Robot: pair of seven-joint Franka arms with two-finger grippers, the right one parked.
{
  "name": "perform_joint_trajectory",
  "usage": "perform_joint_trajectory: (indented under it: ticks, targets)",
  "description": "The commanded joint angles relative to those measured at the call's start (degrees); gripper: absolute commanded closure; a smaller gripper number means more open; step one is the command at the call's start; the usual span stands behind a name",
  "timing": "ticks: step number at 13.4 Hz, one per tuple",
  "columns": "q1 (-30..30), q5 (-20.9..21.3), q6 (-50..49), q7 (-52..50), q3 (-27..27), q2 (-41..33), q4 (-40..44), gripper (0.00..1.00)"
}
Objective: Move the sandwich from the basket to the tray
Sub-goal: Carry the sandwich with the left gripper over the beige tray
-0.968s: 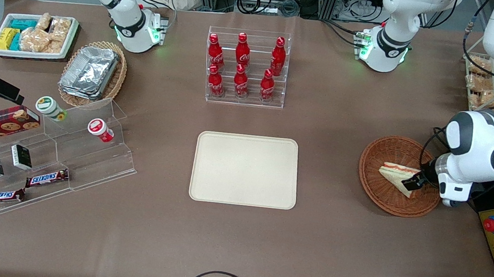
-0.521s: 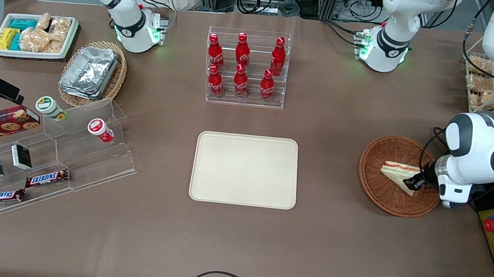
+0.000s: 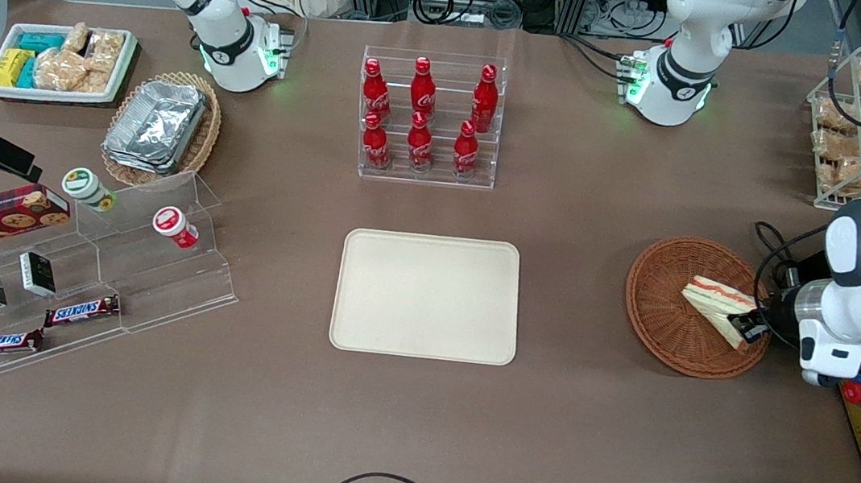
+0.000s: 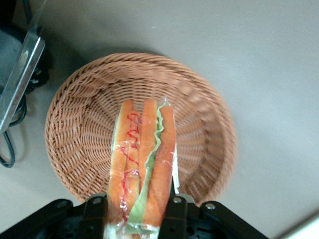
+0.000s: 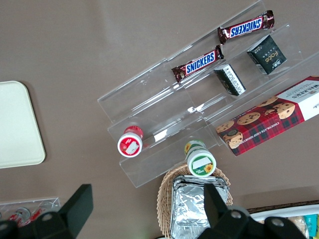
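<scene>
Gripper (image 3: 750, 330): at the right of the front frame, over the basket's rim toward the working arm's end; fingers (image 4: 177, 211) closed on the sandwich's end.
Sandwich (image 3: 719, 308): clamped between the fingers, wedge projecting from them over the basket interior, filling edge up.
Basket (image 3: 661, 320): on the table directly below the sandwich.
Tray (image 3: 427, 295): centre frame, well apart from the basket, toward the parked arm's end.
</scene>
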Motion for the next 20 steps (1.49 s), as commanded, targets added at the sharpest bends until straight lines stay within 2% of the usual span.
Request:
perform_joint_trajectory:
  ticks: [1, 7, 11, 16, 19, 20]
  targets:
    - [-5.79, 0.37, -4.31, 1.90, 0.25, 0.35, 6.41, 1.00]
    - [-22.22, 0.19, -8.45, 1.02, 0.25, 7.37, 17.58, 1.00]
    - [-31.02, 0.10, -7.14, -2.67, 0.43, 17.29, 25.40, 1.00]
    - [-36.49, 0.45, 6.92, -2.94, 0.43, 27.32, 25.59, 1.00]
    - [-38.07, 4.84, 7.73, -3.11, 0.43, 29.27, 25.24, 1.00]
    - [-38.07, 5.02, 7.73, -2.76, 0.43, 29.18, 24.72, 1.00]
